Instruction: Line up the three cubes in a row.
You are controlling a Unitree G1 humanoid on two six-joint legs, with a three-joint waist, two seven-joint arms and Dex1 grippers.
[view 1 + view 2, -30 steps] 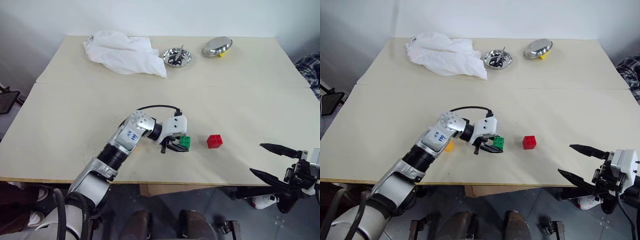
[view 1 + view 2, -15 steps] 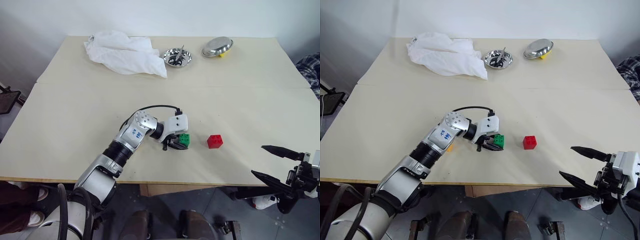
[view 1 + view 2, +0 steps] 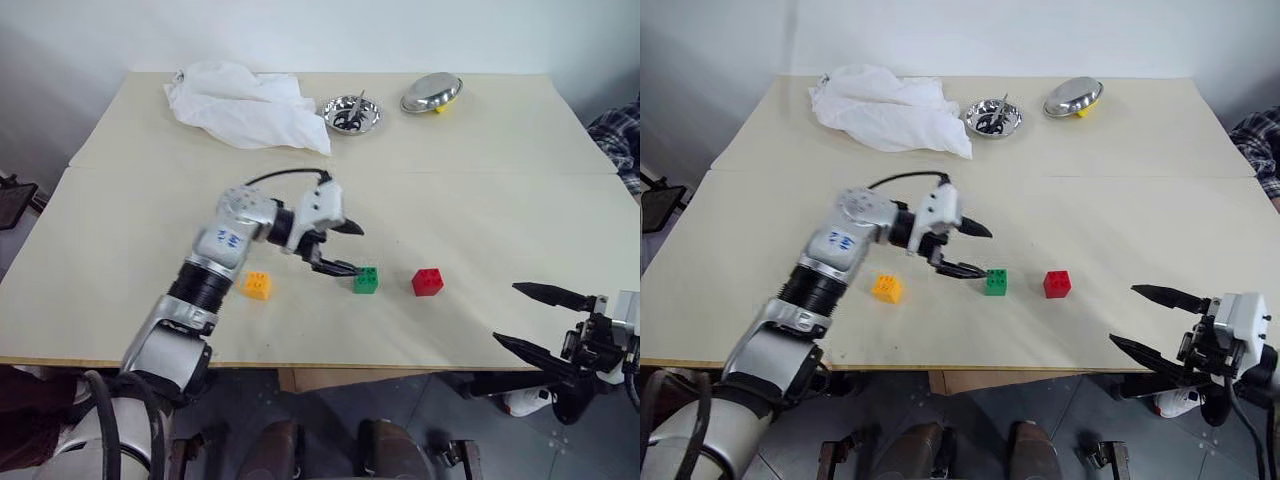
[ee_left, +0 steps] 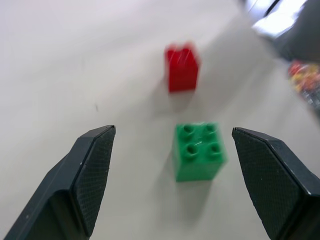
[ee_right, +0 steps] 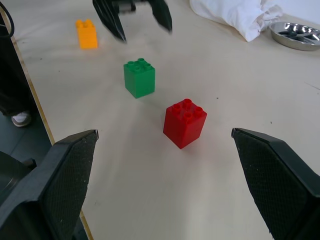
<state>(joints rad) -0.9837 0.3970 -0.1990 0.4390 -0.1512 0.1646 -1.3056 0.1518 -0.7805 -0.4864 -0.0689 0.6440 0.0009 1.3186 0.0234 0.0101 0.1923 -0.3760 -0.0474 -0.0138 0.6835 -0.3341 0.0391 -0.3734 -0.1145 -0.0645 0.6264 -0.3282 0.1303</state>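
Three studded cubes stand in a row near the table's front: orange-yellow cube [image 3: 257, 285], green cube [image 3: 366, 280], red cube [image 3: 428, 282]. My left gripper [image 3: 345, 248] hangs open just above and left of the green cube, touching nothing. In the left wrist view the green cube [image 4: 199, 151] sits free between the spread fingers [image 4: 90, 170], with the red cube [image 4: 182, 67] beyond it. My right gripper [image 3: 510, 315] is open and empty, over the table's front right part. Its wrist view shows the red cube [image 5: 185, 122], green cube [image 5: 139, 77] and orange-yellow cube [image 5: 86, 33].
A crumpled white cloth [image 3: 245, 105] lies at the back left. A steel bowl [image 3: 352, 113] holding a small dark object sits beside it. An overturned steel bowl [image 3: 432, 92] rests on something yellow at the back. The table's front edge [image 3: 330, 365] runs close below the cubes.
My left gripper opened, let go of the green cube and rose back to the left. The green cube now stands alone. The orange-yellow cube is uncovered. My right arm stayed put.
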